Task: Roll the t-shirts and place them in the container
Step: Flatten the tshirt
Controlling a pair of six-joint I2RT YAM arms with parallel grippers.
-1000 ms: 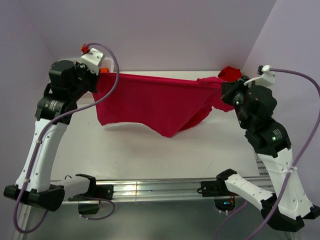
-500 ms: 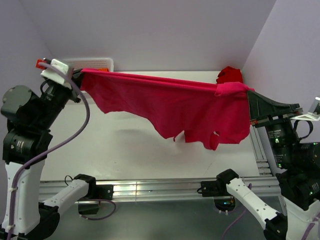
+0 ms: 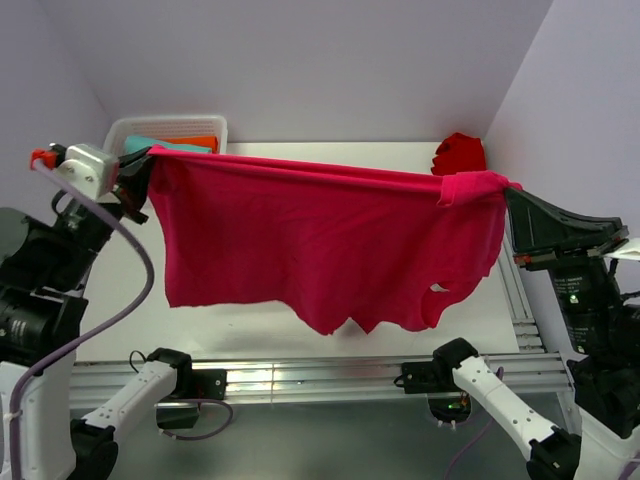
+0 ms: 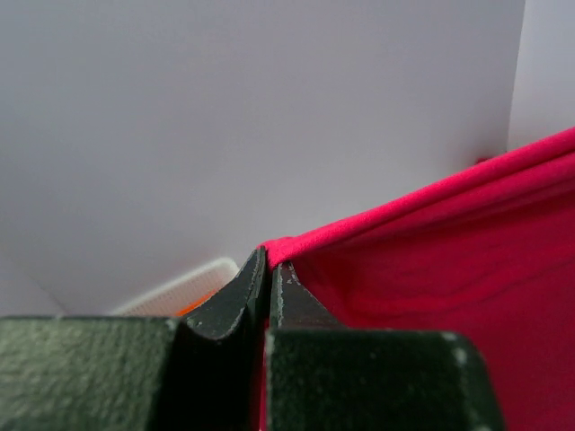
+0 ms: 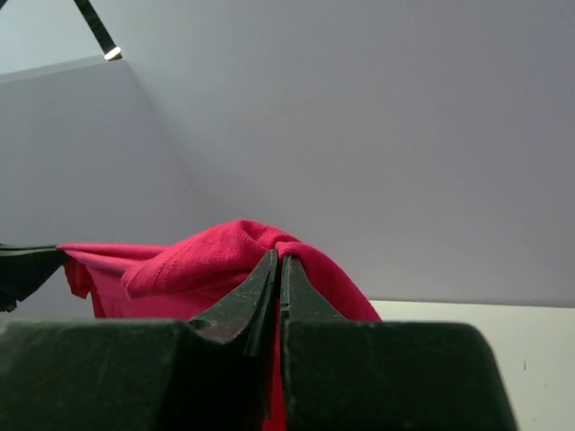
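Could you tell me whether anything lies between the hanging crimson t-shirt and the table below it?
Nothing visible does. The crimson t-shirt hangs above the table, whose visible strip is bare. The basket and the scarlet cloth sit at the far corners. Whatever the shirt covers cannot be seen.

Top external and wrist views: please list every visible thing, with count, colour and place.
Flat table: one, white, middle of view.
Soft cloth t-shirt: one, raspberry-crimson, hanging spread above the table.
Crumpled cloth: one, scarlet, far right table corner.
Plastic basket: one, white, far left corner.
Teal cloth: one, teal, in basket.
Orange cloth: one, orange, in basket.
Left tool: one, black, shut on the t-shirt.
Right tool: one, black, shut on the t-shirt.
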